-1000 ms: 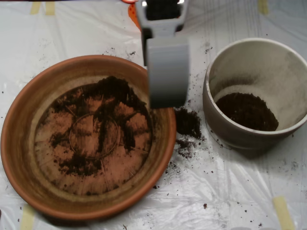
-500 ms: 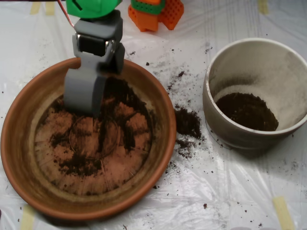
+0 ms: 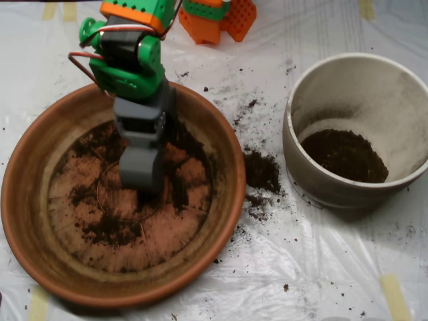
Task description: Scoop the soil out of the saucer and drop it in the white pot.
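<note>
At left, the terracotta saucer holds thin patches of soil over its stained bottom, and the grey tool points down into its middle with its tip at the floor of the dish; whether its shells are parted or closed, or carry anything, I cannot tell from above. This looks like the scooping step, so the next move calls for closing on a thicker patch and lifting clear of the rim. Further right, a spilled soil clump lies on the plastic-covered desk between saucer and white pot, which already holds some earth.
</note>
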`<action>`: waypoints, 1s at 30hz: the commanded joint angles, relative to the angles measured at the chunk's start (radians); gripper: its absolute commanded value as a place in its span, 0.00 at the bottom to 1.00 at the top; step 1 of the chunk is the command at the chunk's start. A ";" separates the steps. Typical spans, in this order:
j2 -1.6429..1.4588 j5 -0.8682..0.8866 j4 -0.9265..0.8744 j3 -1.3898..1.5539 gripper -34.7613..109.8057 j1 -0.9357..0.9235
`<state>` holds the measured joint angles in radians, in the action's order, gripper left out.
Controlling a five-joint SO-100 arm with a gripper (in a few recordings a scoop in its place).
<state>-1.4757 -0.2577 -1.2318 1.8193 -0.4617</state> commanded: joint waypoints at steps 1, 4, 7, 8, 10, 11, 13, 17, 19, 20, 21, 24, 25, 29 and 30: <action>-0.002 0.000 -0.005 -0.121 0.49 -0.023; 0.046 0.012 -0.028 -0.181 0.50 -0.038; 0.098 -0.002 -0.046 -0.207 0.49 -0.031; 0.120 -0.012 -0.058 -0.213 0.47 -0.021; 0.141 -0.021 -0.071 -0.212 0.41 -0.008; 0.143 -0.026 -0.071 -0.202 0.39 -0.002; 0.143 -0.031 -0.075 -0.181 0.38 0.014; 0.123 -0.032 -0.083 -0.130 0.38 0.040; 0.112 -0.037 -0.092 -0.107 0.38 0.051; 0.100 -0.038 -0.095 -0.092 0.38 0.054; 0.086 -0.041 -0.097 -0.077 0.38 0.057; 0.054 -0.051 -0.103 -0.040 0.38 0.066; 0.051 -0.054 -0.110 -0.037 0.38 0.067; 0.054 -0.074 -0.132 -0.028 0.38 0.067; 0.058 -0.080 -0.137 -0.026 0.38 0.067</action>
<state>-1.3959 -0.3114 -1.3254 1.7579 -0.4004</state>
